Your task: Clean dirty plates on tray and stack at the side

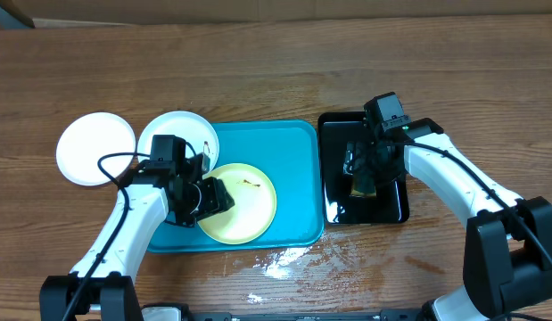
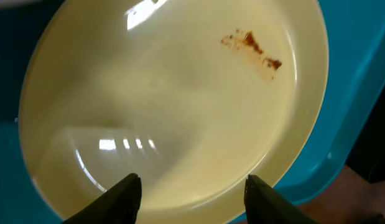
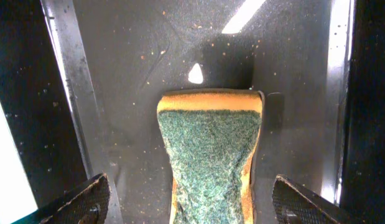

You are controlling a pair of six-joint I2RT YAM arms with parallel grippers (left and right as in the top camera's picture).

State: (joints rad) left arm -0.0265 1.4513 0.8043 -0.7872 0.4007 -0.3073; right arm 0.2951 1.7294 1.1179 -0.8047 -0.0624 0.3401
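Preparing to scrub, with left tool apart at rim of stained yellow plate, right tool apart astride sponge. Next: clamp sponge, carry to plate.

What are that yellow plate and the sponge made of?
The yellow plate looks like glossy plastic, perhaps melamine: it mirrors the lights sharply. The sponge seems to be yellow foam, showing at its edges, under a coarse green scouring face that looks fibrous and matte.
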